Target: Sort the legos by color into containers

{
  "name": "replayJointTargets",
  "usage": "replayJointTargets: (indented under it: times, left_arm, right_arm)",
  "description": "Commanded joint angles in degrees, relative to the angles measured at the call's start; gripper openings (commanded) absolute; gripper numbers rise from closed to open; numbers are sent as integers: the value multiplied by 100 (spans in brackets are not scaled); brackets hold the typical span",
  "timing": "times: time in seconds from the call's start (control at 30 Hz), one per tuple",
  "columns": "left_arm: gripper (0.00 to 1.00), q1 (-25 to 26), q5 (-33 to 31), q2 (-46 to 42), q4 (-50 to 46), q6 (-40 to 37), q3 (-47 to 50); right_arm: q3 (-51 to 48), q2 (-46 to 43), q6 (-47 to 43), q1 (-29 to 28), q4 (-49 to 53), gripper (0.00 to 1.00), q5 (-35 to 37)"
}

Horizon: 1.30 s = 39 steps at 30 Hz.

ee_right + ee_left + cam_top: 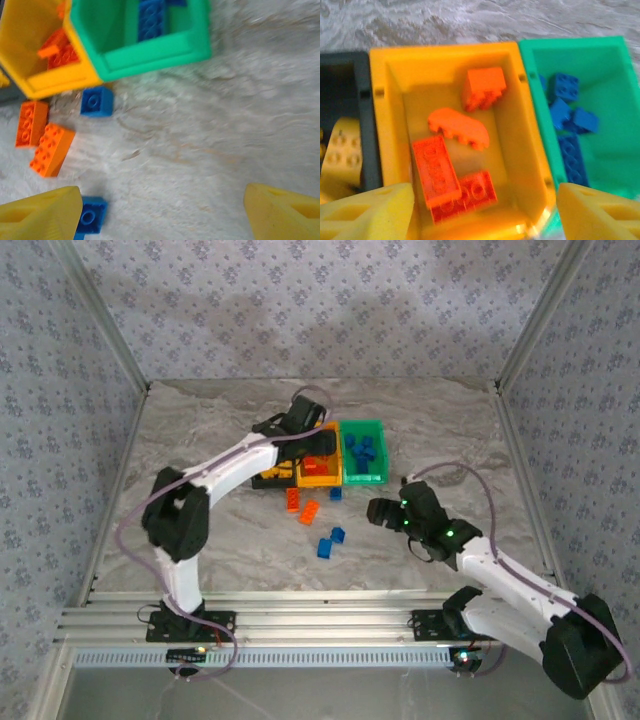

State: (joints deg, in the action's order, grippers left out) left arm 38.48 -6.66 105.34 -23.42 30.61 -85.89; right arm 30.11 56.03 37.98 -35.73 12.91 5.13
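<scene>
Yellow fingers (365, 212) stand apart, empty: left gripper (482, 217) above four studded red-orange legos (437, 170) in the yellow-orange bin (445, 52), right gripper (160, 212) near that bin; black bin (362, 100) cropped.

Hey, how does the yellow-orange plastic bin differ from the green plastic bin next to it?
The yellow-orange plastic bin holds red-orange studded bricks, while the green plastic bin holds blue studded bricks. The yellow-orange bin sits mid-row, a black bin on its other side; the green bin ends the row. Both are open-topped, rectangular and joined side by side.
</scene>
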Motion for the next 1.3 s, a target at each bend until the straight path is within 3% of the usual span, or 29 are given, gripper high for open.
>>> replayJointTargets:
  times: [0.0,0.17,0.37,0.7,0.93,1.03,1.13,1.27]
  left_arm:
    - [78,251,367,-1107,361,222,768]
    - [82,602,272,-2290,488,540,2420]
    - [84,687,261,-3313,668,1062,3912]
    - [87,690,77,-3880,629,1299,4716]
    - [88,687,24,-4010,575,1249,4745]
    - [89,687,39,-4047,588,1233,4763]
    - [98,687,61,-4154,714,1224,4876]
    - [99,687,83,-4339,836,1175,5005]
  right_arm:
    - [316,513,-5,-551,-304,86,-23]
    - [741,1629,5,-1425,-506,86,225]
    - [1038,2494,567,-1842,-555,85,773]
    - [1381,3262,971,-2042,-239,63,1147]
    - [1301,3195,1117,-2048,-67,38,1301]
    - [1216,2930,1119,-2045,23,33,1415]
    - [1188,2524,995,-1995,186,30,1507]
    - [1280,1820,683,-1772,476,27,1518]
